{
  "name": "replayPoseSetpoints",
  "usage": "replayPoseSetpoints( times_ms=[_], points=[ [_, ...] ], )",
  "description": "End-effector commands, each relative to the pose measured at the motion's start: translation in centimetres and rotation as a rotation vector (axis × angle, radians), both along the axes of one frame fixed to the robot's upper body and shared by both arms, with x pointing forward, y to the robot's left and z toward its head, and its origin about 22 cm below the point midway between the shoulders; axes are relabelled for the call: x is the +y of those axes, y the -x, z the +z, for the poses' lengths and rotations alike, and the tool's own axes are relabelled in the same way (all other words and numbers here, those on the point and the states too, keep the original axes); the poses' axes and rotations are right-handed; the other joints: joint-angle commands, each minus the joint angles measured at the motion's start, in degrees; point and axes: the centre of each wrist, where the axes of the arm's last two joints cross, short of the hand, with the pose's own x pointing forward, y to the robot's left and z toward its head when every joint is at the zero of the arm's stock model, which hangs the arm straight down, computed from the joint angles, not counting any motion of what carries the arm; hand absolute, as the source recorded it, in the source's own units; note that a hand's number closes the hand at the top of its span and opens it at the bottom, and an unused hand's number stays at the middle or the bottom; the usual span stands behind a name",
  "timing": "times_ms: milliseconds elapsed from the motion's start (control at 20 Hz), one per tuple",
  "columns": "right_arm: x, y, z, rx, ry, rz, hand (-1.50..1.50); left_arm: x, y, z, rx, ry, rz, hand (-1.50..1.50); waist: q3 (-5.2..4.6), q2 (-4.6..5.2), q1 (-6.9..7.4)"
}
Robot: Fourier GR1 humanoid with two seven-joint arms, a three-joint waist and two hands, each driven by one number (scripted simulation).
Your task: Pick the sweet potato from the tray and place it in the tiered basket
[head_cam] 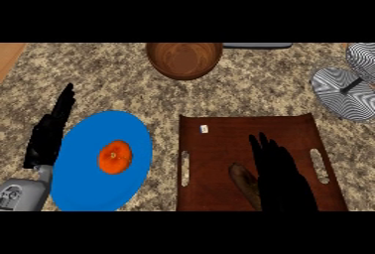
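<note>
A brown sweet potato [243, 181] lies on the dark wooden tray [219, 129] near its front edge. My right hand [278, 173] hovers over the tray with its fingers straight, just right of the sweet potato and covering part of it. The tiered basket [344, 92], with black-and-white striped tiers, stands at the far right of the counter. At the left edge my left hand [50, 131] rests open with fingers pointing up, beside the blue plate.
A blue plate [95, 188] holding an orange fruit [115, 157] lies left of the tray. A wooden bowl [184, 59] stands at the back centre. A small white item [204, 129] sits on the tray's back left part.
</note>
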Motion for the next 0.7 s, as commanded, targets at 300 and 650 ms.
replayPoseSetpoints(
  times_ms=[300,650],
  points=[
    [2.7,0.8,-1.9,0.095,0.175,-0.103,-1.5,-0.6,0.0,0.0,-0.001,0.011,-0.002,0.0,0.1,-0.06,-0.58],
    [2.9,0.5,-3.3,0.066,0.269,-0.127,-1.5,0.6,0.5,-0.1,-0.003,-0.011,0.007,0.0,0.1,-0.01,-0.46]
  ],
)
